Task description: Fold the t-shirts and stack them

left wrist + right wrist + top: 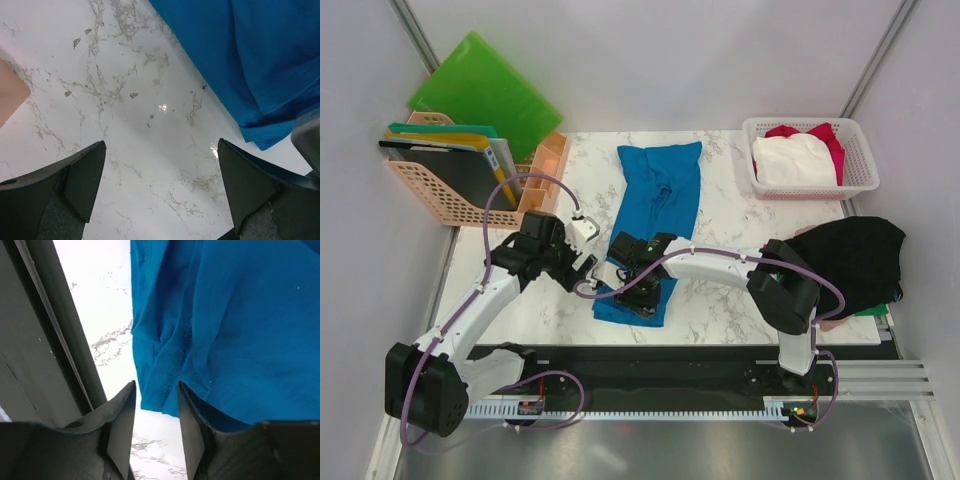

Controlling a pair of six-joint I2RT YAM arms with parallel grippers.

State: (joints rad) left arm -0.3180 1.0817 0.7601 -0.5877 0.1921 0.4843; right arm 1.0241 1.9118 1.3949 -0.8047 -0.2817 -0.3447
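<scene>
The bright blue soft-knit t-shirt (pixel 660 195) is folded into a long strip. It lies mid-table, running from the far edge toward the near edge of the glossy white marble-pattern table (pixel 740 225).

Right gripper (pixel 156 387): jaws narrowly parted at the stitched near hem, with cloth visible between them.

Left gripper (pixel 160 150): jaws wide apart over bare table beside the shirt's left edge.

Risk: the layers are limp and the surface looks slick. Pinching only one layer would likely drag or unfold the strip.

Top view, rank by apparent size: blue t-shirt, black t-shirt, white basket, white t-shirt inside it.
Bright blue cloth t-shirt; white plastic lattice basket and black cloth t-shirt, too alike to rank; white cloth t-shirt smallest.
</scene>
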